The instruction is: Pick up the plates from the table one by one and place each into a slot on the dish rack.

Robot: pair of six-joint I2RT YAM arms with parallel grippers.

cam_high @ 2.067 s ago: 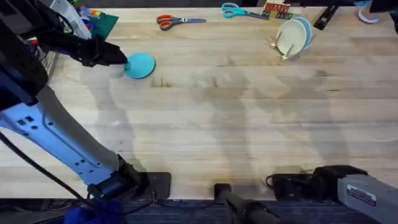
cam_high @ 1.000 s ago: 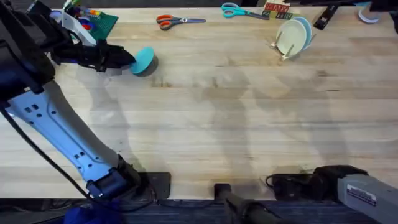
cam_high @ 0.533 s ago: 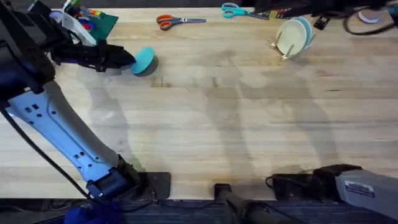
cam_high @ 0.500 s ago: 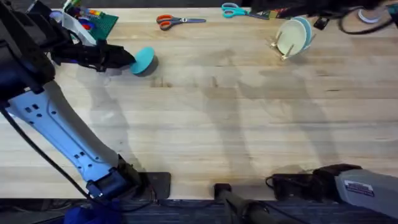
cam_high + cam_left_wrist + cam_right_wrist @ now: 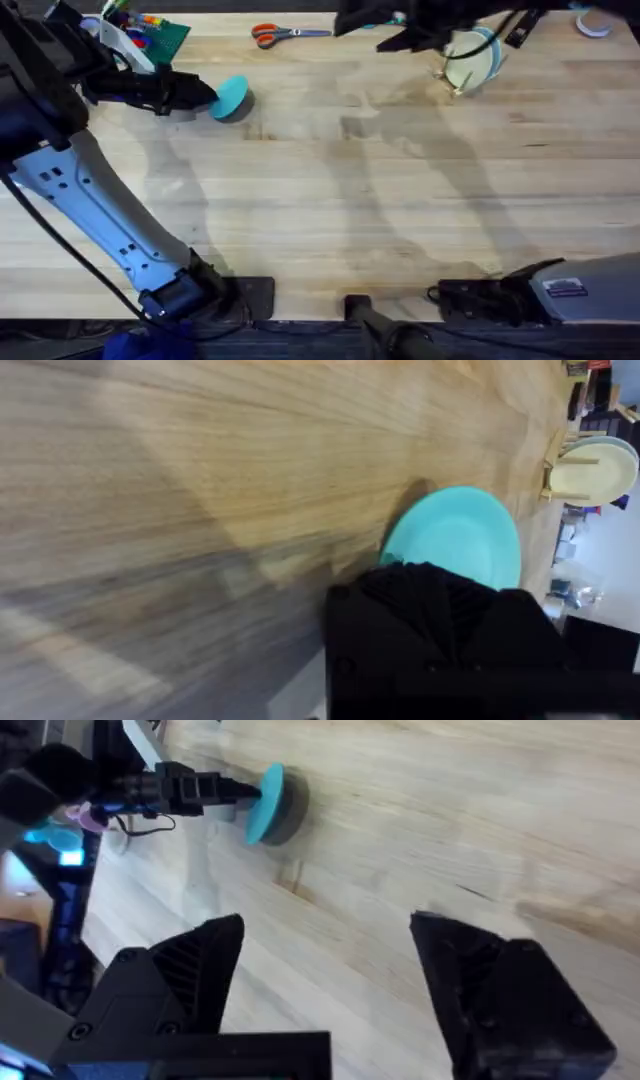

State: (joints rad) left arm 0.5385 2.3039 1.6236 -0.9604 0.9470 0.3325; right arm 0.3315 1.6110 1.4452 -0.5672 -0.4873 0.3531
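i see my left gripper (image 5: 205, 97) out at the far left of the counter (image 5: 330, 210), its jaws pinching the rim of the cyan plate (image 5: 231, 97), which is tipped up on edge with its shadow on the wood beneath; my left wrist view shows that plate (image 5: 455, 538) sticking out past the black fingers (image 5: 440, 610). beyond it lie a green baseplate (image 5: 165, 35) and orange scissors (image 5: 280, 34). my right gripper (image 5: 325, 955) has its jaws spread wide over bare wood. at the far right the dish rack (image 5: 462, 66) holds a cream plate (image 5: 463, 60) and a blue plate (image 5: 487, 50) upright in its slots.
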